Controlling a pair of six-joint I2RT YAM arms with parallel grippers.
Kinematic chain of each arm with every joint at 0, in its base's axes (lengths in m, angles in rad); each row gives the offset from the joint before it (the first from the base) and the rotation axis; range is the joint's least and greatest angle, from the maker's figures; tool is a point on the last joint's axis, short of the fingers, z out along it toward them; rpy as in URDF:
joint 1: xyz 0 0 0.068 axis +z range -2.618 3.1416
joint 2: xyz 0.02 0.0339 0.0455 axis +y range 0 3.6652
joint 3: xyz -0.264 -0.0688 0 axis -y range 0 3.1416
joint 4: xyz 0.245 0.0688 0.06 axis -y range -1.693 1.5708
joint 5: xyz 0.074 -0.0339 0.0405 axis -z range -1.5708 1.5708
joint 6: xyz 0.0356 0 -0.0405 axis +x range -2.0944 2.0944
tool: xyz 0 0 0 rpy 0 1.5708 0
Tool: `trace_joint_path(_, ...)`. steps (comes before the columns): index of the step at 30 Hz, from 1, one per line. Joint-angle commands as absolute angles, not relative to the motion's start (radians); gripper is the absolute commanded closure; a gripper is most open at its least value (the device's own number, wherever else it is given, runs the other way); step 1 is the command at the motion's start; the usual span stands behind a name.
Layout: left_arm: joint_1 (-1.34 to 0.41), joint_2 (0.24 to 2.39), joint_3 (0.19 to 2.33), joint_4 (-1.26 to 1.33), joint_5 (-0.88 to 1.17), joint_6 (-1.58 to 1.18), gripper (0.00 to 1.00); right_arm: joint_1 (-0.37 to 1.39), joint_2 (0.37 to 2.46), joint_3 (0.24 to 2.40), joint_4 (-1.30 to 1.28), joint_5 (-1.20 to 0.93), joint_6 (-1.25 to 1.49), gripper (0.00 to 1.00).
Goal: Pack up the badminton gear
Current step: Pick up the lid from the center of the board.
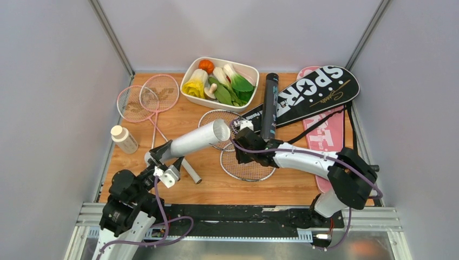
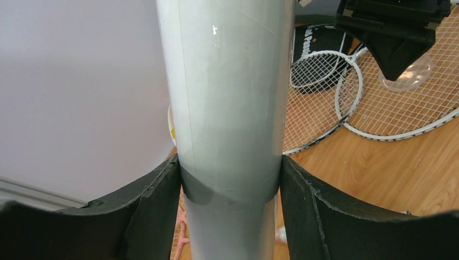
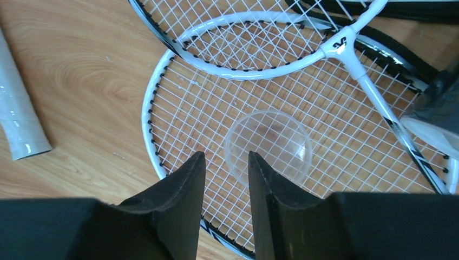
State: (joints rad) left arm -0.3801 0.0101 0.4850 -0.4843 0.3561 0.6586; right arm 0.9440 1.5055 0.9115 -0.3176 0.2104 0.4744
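My left gripper (image 1: 165,153) (image 2: 230,162) is shut on the white tube (image 1: 197,139) (image 2: 230,108), which slants up toward the table's middle with its far end open. Two silver racquets (image 1: 246,168) lie with their heads overlapping; a clear round cap (image 3: 269,143) (image 2: 408,73) rests on the strings. My right gripper (image 1: 242,143) (image 3: 227,157) hovers over the cap's near-left rim. Its jaws stand a narrow gap apart with strings showing between them and nothing pinched. Also on the table: a black tube (image 1: 269,105), two pink racquets (image 1: 146,97), a black "SPORT" cover (image 1: 314,95) and a pink cover (image 1: 330,135).
A white tray (image 1: 249,69) of toy vegetables stands at the back centre. A small off-white bottle (image 1: 124,139) with a cream cap stands at the left. A white racquet handle (image 1: 189,170) (image 3: 16,119) lies near my left gripper. Grey walls close in both sides.
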Motion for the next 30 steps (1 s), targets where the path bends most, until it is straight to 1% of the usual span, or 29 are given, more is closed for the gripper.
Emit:
trace_joint_path(1, -0.379, -0.094, 0.542, -0.421, 0.304, 0.691, 1.0, 0.933, 1.565, 0.92, -0.233, 0.154, 0.506, 0.63)
trace_joint_path(9, -0.378, -0.094, 0.561, -0.407, 0.252, 0.714, 1.0, 0.934, 1.65, 0.927, -0.225, 0.157, 0.512, 0.67)
trace_joint_path(14, -0.379, -0.094, 0.569, -0.407, 0.252, 0.711, 1.0, 0.934, 1.664, 0.918, -0.224, 0.169, 0.514, 0.76)
trace_joint_path(17, -0.378, -0.094, 0.572, -0.409, 0.253, 0.71, 1.0, 0.933, 1.659, 0.912, -0.224, 0.175, 0.515, 0.85)
trace_joint_path(19, -0.377, -0.094, 0.575, -0.412, 0.252, 0.709, 1.0, 0.933, 1.656, 0.907, -0.224, 0.186, 0.517, 0.87)
trace_joint_path(27, -0.379, -0.094, 0.589, -0.41, 0.253, 0.715, 1.0, 0.937, 1.672, 0.898, -0.226, 0.209, 0.526, 0.88)
trace_joint_path(30, -0.377, -0.093, 0.592, -0.409, 0.259, 0.71, 1.0, 0.936, 1.666, 0.902, -0.227, 0.211, 0.521, 0.93)
